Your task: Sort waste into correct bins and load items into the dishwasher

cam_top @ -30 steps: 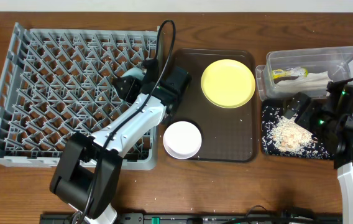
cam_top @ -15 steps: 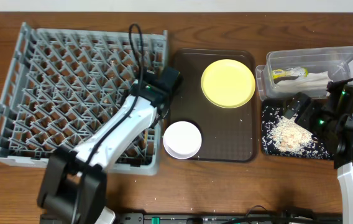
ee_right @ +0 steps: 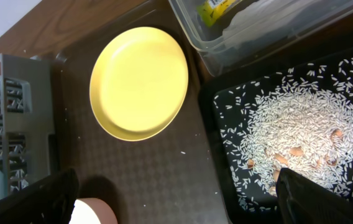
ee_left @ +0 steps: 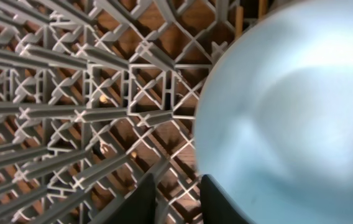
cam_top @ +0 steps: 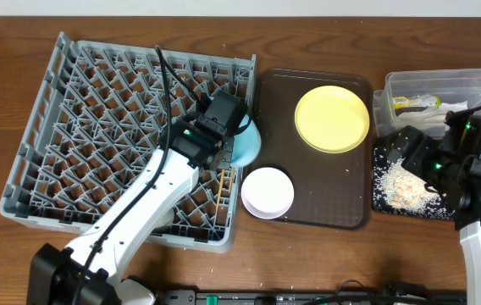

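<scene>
- Wooden table all round, and the blue bowl is tipped on edge at the right wall of the rack, hanging partly over the brown tray
- Left gripper is nearly closed, beside the bowl's rim, probably to stand it between the pegs
- White bowl and yellow plate sit close on the tray, so that side is tight, with free pegs to the left
- Right gripper is wide open and empty above the black tray, well clear
</scene>
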You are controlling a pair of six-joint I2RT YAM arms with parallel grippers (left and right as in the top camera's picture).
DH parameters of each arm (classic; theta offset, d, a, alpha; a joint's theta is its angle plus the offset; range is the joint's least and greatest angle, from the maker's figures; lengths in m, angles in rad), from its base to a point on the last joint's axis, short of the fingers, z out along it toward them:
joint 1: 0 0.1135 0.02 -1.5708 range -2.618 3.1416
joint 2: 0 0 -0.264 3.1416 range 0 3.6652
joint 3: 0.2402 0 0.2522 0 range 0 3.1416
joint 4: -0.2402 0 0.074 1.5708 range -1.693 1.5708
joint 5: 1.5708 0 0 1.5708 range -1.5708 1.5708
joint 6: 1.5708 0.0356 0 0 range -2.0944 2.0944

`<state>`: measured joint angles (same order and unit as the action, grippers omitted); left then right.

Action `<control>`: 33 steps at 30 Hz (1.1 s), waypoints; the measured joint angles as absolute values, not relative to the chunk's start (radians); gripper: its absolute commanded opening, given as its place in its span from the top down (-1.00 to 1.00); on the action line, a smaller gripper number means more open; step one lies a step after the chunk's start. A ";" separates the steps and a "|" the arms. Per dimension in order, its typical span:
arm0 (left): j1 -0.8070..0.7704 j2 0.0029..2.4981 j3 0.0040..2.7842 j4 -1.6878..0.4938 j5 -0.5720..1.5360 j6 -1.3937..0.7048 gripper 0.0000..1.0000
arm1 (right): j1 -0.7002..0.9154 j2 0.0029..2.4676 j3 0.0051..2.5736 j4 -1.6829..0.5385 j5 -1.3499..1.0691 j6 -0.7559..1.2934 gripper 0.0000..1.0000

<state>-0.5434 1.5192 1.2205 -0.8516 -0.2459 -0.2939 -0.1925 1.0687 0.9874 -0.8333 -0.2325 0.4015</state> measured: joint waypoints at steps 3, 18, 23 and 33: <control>-0.544 1.523 1.221 -0.851 -0.241 -0.291 0.85 | -0.192 1.069 0.987 -0.833 -0.233 0.402 -0.99; -0.446 1.526 1.221 -0.851 -0.311 -0.287 0.27 | -0.192 1.069 0.987 -0.833 -0.233 0.402 -0.99; -0.337 1.526 1.221 -0.822 -0.141 -0.290 0.13 | -0.192 1.069 0.987 -0.834 -0.233 0.402 -0.98; -0.190 1.526 1.221 -0.800 0.192 -0.245 0.10 | -0.192 1.069 0.987 -0.833 -0.233 0.402 -0.98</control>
<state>-0.1902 1.5257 1.2205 -0.8001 0.1917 -0.2447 -0.1925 1.0687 0.9874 -0.8333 -0.2325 0.4015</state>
